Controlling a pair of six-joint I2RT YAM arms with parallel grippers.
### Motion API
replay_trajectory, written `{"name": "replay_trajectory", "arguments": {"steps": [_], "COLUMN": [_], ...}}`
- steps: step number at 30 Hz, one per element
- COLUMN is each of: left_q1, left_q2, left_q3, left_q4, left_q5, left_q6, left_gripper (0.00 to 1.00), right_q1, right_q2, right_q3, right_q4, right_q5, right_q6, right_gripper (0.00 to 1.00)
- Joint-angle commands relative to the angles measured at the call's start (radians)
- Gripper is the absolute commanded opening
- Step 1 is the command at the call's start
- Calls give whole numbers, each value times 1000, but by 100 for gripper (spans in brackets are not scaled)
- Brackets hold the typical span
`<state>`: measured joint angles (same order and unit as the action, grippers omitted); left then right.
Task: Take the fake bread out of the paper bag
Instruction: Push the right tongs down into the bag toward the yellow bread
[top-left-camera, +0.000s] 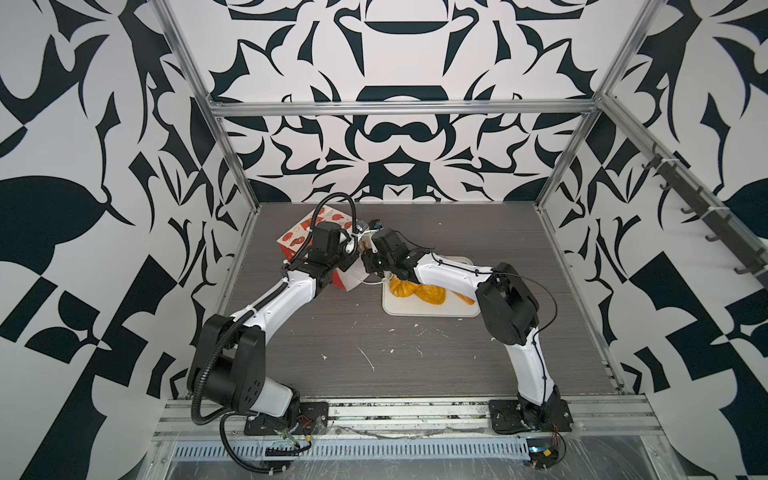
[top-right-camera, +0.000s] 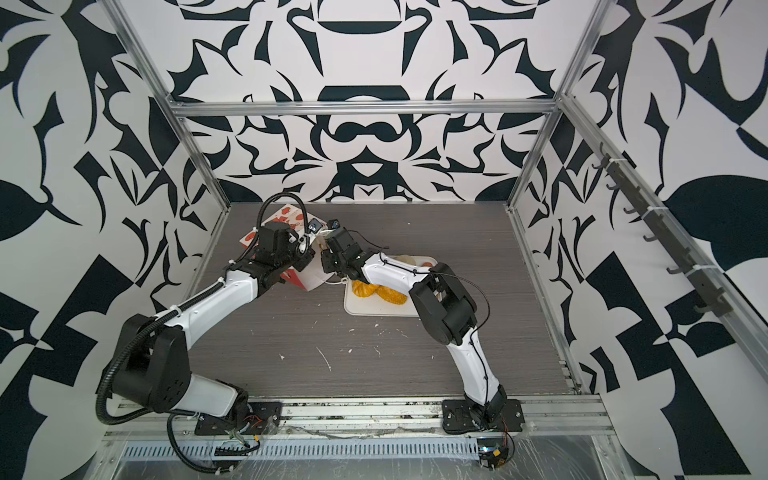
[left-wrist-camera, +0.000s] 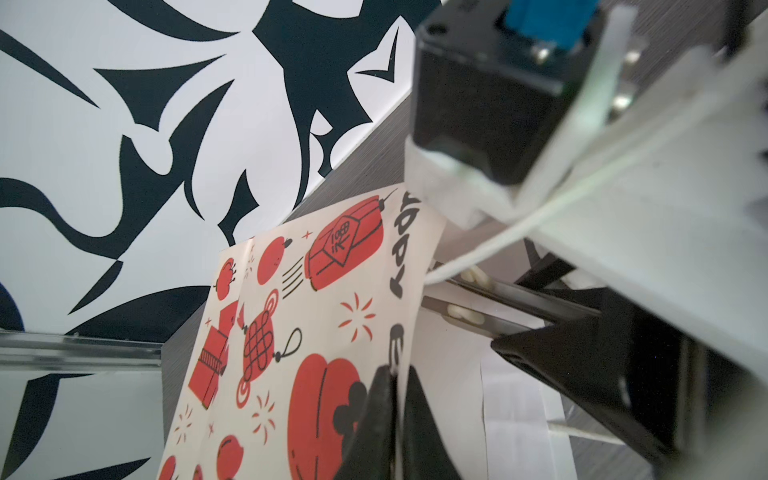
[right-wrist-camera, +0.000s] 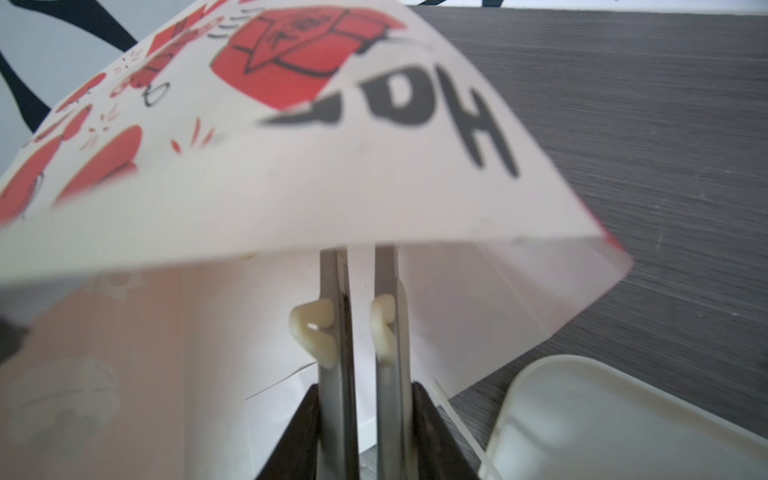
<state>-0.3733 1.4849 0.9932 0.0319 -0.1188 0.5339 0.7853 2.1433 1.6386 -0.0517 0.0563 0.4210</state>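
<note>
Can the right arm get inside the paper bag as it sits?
Probably yes. The left gripper pinches the upper wall of the paper bag, holding the mouth open, and the right gripper reaches in under that wall with nothing across it. What lies deeper is hidden.

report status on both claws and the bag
Left claw shut on paper bag rim. Right claw in bag mouth, jaws slightly apart, tips hidden by flap. Some fake bread on tray.

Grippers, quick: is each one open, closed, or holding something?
Left gripper: shut, pinching the paper bag by its edge.
Right gripper: jaws slightly apart, tips hidden inside the bag; cannot tell if it holds anything.
</note>
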Motion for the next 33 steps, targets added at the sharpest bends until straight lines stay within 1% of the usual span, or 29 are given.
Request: {"name": "replay_trajectory", "arguments": {"steps": [1,3,7,14,18,23,27,31,33], "left_q1": [10,16,20,19,20,20,20,20,20], "left_q2": [28,31,24,12,12,5,-1,-14,-18], "left_q3": [32,31,25,-9,-20,-31,-37,-47,-51], "left_q4": [0,6,19,50,62,80,83,92,98], "left_q5": [-27,-16,2,8,9,21,21,21,21], "left_q6": [21,12,-7,-25,-29,-33,-32,-35,-36], "left_gripper": [9,9,9,9,9,9,9,9,9], "right_q1": [-1,-2,-13,-37,-60,-93,-96,-104,-104], "right_q2": [-58,-64,-94,-154,-171,-143,-127,-110,-100], "right_q3": [9,16,10,-13,-68,-100,-92,-112,-117], "right_q4": [87,63,43,-34,23,123,140,220,240], "right_q5": [48,20,-112,-278,-398,-553,-604,-667,-683], "right_q6": [30,39,77,135,221,354,391,481,503], "right_gripper": [35,35,35,37,39,42,45,47,47]}}
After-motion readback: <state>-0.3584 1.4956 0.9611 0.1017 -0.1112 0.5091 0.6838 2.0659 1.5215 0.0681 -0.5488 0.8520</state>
